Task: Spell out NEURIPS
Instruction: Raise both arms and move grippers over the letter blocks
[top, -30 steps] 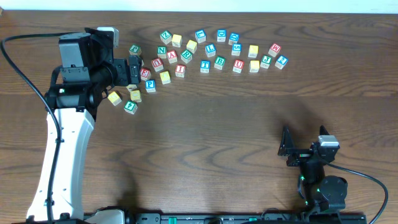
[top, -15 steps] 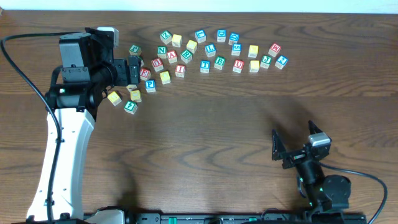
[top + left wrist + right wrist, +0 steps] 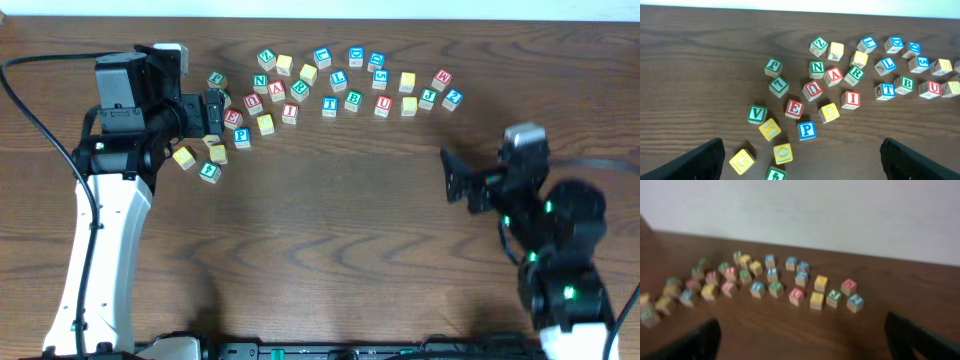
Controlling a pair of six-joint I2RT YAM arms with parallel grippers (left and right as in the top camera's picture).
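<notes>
The lettered cubes lie scattered at the table's back. In the left wrist view I read green N (image 3: 816, 67), green R (image 3: 855, 73), red U (image 3: 812, 89), red E (image 3: 794, 108), red I (image 3: 850, 98) and blue P (image 3: 806, 130), with a plain yellow-topped cube (image 3: 835, 49) behind N. My left gripper (image 3: 213, 110) hovers open over the cluster's left end, near E (image 3: 233, 118) and P (image 3: 241, 137), holding nothing. At mid-right my right gripper (image 3: 452, 178) is open and empty, facing the blurred cubes from well short of them.
Other cubes sit among the letters: red A (image 3: 833, 75), green V (image 3: 756, 114), yellow K (image 3: 769, 129), O (image 3: 783, 153), G (image 3: 742, 161). A row with T (image 3: 329, 106), B (image 3: 352, 100) and a second red U (image 3: 382, 104) runs right. A white wall (image 3: 840, 215) backs the table.
The right arm has lifted from the front edge and swung up to mid-right, its gripper now pointing left toward the cubes. The left arm and the cubes have not moved.
</notes>
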